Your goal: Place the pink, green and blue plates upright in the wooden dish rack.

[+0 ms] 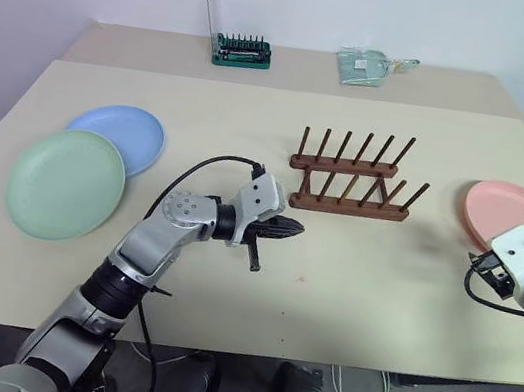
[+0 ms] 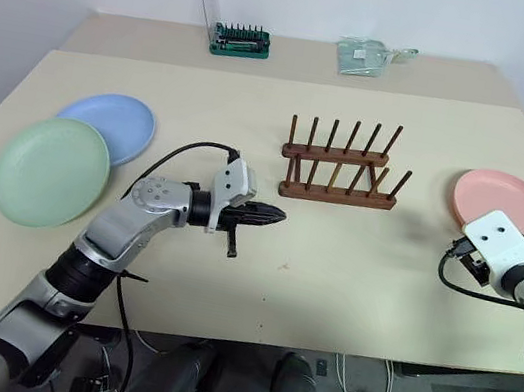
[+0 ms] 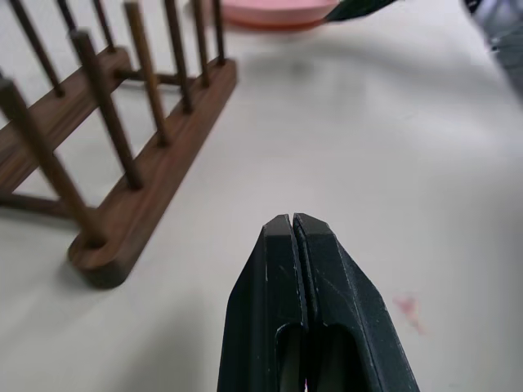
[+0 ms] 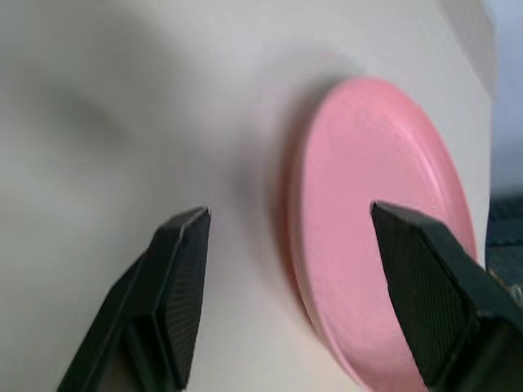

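Note:
The wooden dish rack [image 1: 350, 186] stands empty in the middle of the table, its pegs upright. The pink plate [image 1: 503, 208] lies flat at the right edge. My right gripper [image 4: 288, 214] hovers just before its near rim, open, one finger over the plate and one over bare table, holding nothing. The blue plate [image 1: 126, 132] lies flat at the far left, partly under the green plate [image 1: 66, 184]. My left gripper [image 1: 297, 229] is shut and empty, pointing right, low over the table just in front of the rack's left end [image 3: 106, 245].
A green holder of screwdriver bits [image 1: 243, 51] and a clear plastic bag [image 1: 366, 67] sit at the back of the table. A small red mark [image 1: 301, 279] is on the tabletop near the front. The table's right edge runs just past the pink plate.

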Available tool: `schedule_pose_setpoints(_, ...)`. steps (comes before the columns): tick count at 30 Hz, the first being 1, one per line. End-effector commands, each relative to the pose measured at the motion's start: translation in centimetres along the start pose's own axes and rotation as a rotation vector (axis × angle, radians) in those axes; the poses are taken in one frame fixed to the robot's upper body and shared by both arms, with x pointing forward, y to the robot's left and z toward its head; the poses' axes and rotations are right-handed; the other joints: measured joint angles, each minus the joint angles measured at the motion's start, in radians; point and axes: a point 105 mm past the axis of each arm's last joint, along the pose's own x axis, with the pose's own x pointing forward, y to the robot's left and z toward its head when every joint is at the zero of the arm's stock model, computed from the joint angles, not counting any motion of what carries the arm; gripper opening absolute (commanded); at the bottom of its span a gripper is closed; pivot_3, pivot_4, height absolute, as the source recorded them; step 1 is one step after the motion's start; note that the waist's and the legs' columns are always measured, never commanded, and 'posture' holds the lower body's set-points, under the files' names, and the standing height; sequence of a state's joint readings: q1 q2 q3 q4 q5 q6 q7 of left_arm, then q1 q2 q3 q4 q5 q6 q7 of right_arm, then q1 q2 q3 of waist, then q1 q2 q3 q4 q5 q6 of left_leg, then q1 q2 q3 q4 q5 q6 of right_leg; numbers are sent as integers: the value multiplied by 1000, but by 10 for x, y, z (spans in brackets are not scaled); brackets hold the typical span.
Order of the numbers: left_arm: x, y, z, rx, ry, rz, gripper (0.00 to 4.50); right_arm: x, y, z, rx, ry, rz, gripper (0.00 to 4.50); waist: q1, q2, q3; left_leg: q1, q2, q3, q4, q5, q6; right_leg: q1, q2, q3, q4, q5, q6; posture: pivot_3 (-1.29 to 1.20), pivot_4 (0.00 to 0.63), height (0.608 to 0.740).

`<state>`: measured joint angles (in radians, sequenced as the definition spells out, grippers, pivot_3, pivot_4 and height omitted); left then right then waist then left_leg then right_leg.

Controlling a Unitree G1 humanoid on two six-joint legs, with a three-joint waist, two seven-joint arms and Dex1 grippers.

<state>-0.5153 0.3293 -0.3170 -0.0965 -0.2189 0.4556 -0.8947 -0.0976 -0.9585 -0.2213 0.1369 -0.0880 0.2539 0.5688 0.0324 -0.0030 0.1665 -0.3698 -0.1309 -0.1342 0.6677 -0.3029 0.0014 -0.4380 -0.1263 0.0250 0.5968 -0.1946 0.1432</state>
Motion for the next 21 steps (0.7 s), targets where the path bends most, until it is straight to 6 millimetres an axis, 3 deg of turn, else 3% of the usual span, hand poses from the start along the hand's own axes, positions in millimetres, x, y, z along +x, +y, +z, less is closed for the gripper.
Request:
schedule_pose_setpoints(1, -4, -1, 18, 30, -55, -8, 0, 14, -14, -13, -49, 59, -51, 3234, -6, 0, 0, 0, 0, 0, 0, 0, 0, 0, 0, 0, 0, 0, 0, 0, 150, 735)
schedule_pose_setpoints(2, -4, -2, 19, 29, -55, -8, 0, 20, -13, -15, -46, 66, -41, 3234, -5, 0, 0, 0, 0, 0, 0, 0, 0, 0, 0, 0, 0, 0, 0, 0, 150, 735)
schedule_pose_setpoints(5, -6, 0, 18, 31, -51, 16, 0, 29, -14, -17, -50, 65, -31, 2379, -12, 0, 0, 0, 0, 0, -1, 0, 0, 0, 0, 0, 0, 0, 0, 0, 150, 735)
schedule_pose_setpoints(9, -11, -1, 15, 37, -37, 29, 0, 31, -20, -16, -64, 52, -54, 316, -20, 0, 0, -1, 0, -1, -1, 0, 0, 0, 0, 0, -1, 0, 0, 0, 150, 735)
schedule_pose_setpoints(10, -12, -1, 15, 33, -38, 31, 0, 31, -20, -15, -66, 42, -59, 38, -21, 0, 0, -1, 0, -1, -1, 0, 0, -1, 0, 0, -1, 0, 0, 0, 150, 735)
schedule_pose_setpoints(14, -16, -1, 12, 29, -28, 42, 0, 23, -27, 5, -141, -52, -85, 38, -21, 1, 0, -1, 0, -1, -1, 0, 0, -1, 0, 0, 0, 0, 0, 0, 150, 735)
schedule_pose_setpoints(16, -19, 0, 11, 27, -24, 51, 0, 14, -34, 29, -149, -139, -100, 38, -21, 1, 0, -1, 0, 0, -1, 0, 0, -1, 0, 0, 0, 0, 0, 0, 150, 735)
schedule_pose_setpoints(18, -22, 4, 11, 18, -21, 64, 0, -4, -48, 71, -76, -306, -117, 38, -23, 4, 1, -1, 0, 0, -1, 0, 0, -1, 0, 0, 0, 0, 0, 0, 150, 735)
schedule_pose_setpoints(21, -26, 7, 11, 16, -23, 71, 0, -53, -76, 153, 336, -717, -44, 38, -30, 6, 2, -2, 1, 0, -2, 0, 0, -3, 1, 1, 0, 0, 0, 0, 150, 735)
